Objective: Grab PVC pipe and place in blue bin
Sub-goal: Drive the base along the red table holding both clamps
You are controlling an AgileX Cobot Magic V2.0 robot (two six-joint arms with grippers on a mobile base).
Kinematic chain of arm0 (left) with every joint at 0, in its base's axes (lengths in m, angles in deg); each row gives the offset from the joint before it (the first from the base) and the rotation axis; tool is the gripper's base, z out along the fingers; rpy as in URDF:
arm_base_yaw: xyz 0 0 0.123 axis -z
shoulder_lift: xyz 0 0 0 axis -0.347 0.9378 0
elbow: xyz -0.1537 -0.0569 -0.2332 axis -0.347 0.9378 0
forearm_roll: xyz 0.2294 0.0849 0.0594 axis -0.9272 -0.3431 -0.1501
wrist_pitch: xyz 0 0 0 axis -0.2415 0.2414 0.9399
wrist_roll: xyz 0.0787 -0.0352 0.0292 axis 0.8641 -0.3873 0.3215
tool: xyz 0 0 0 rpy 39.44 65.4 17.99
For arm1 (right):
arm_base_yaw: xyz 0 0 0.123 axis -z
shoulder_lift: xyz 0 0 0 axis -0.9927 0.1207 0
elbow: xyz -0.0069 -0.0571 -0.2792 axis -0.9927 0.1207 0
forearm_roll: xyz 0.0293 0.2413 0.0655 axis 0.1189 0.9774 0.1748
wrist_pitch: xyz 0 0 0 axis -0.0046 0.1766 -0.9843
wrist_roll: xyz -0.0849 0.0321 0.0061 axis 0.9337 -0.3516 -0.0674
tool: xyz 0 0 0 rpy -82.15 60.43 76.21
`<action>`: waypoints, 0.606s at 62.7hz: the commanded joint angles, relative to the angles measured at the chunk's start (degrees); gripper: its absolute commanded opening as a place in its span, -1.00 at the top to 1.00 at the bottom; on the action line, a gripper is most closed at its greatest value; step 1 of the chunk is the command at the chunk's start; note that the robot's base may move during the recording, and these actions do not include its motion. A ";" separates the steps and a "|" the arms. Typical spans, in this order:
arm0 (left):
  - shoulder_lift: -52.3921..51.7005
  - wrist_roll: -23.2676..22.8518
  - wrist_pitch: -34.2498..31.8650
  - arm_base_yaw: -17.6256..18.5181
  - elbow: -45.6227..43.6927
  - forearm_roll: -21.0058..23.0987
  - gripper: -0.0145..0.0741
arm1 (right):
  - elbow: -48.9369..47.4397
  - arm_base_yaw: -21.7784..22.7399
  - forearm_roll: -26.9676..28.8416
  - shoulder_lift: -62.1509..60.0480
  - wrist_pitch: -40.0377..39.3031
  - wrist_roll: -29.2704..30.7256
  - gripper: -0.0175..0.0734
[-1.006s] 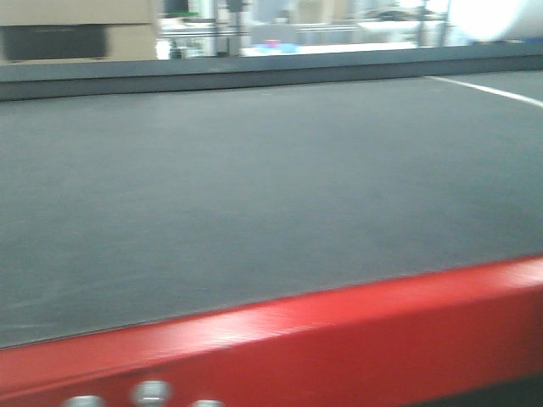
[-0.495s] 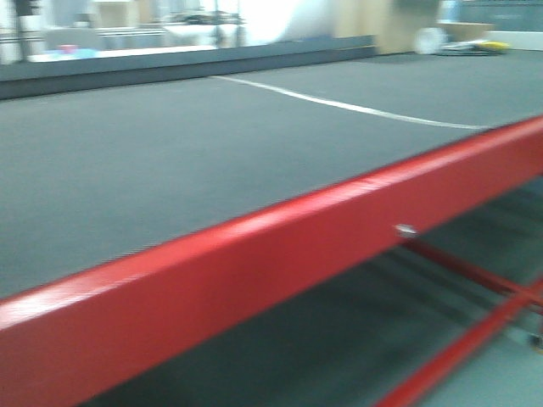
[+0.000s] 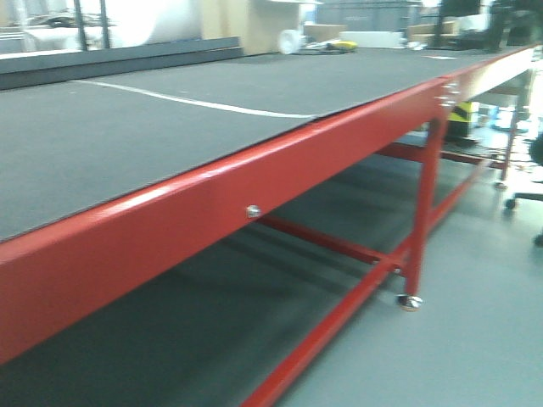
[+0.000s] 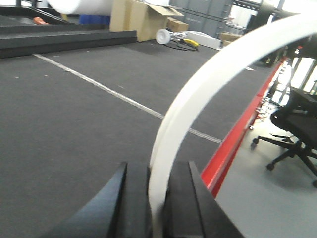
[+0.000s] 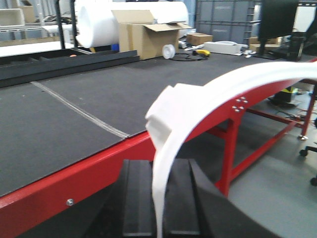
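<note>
A white curved PVC pipe (image 4: 188,104) rises from between the black jaws of my left gripper (image 4: 157,167), which is shut on it, and arcs up to the right above the dark table mat (image 4: 74,114). In the right wrist view a white curved pipe piece (image 5: 223,89) with a blocky fitting is clamped in my right gripper (image 5: 159,163), held in front of the table's red edge (image 5: 74,183). I cannot tell whether both grip the same pipe. No blue bin shows in any view. Neither gripper shows in the front view.
A long table with a red frame (image 3: 212,212) and dark mat (image 3: 127,144) runs away diagonally, with grey floor (image 3: 475,339) to its right. A black office chair (image 4: 292,124) stands beside the table. A cardboard box (image 5: 143,34), a white roll (image 5: 99,22) and clutter lie at the far end.
The front view has swung to the right: the table edge, first lying across the frame, now runs diagonally, and its legs, lower rails and the floor have come into view.
</note>
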 commanded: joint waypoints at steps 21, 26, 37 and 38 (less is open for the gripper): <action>-0.32 -0.04 -1.75 -0.05 -0.03 0.04 0.92 | 0.03 0.08 -0.55 -0.09 -1.28 0.51 0.97; -0.32 -0.04 -1.75 -0.05 -0.03 0.04 0.92 | 0.03 0.08 -0.55 -0.09 -1.28 0.51 0.97; -0.32 -0.04 -1.75 -0.05 -0.03 0.04 0.92 | 0.03 0.08 -0.55 -0.09 -1.28 0.51 0.97; -0.32 -0.04 -1.75 -0.05 -0.03 0.04 0.92 | 0.03 0.08 -0.55 -0.09 -1.28 0.51 0.97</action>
